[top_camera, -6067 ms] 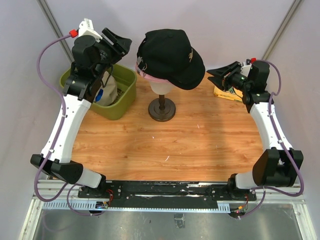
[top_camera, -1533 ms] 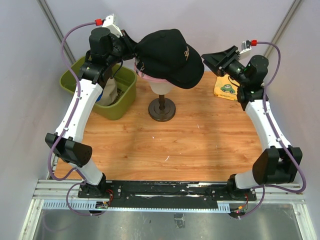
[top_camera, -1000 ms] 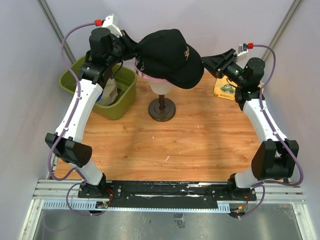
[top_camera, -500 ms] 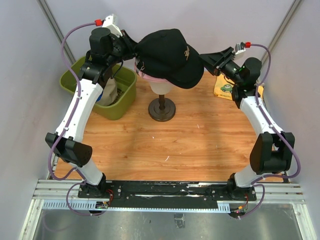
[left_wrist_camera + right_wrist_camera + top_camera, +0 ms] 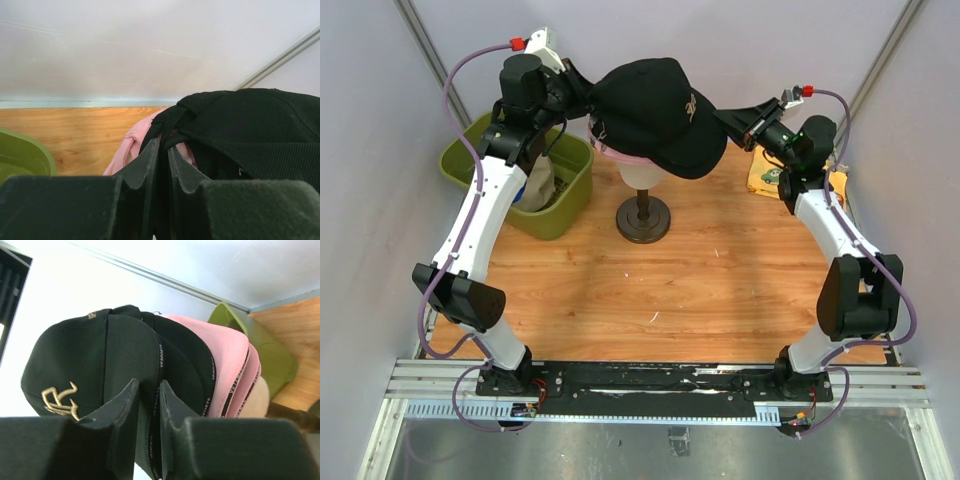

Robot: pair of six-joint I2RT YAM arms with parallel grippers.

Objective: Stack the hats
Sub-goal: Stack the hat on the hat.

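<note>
Right jaws moved in, gripping black cap like left jaws; bin perhaps holds beige cap.

the black cap at top centre is seen as matt woven cloth, finely ribbed, with a logo stitched in gold thread. the pink cap under it is soft cloth too. the table is shown as wood grain with a faint sheen. the bin, upper left, is smooth plastic. the fingers are matt black plastic.
</note>
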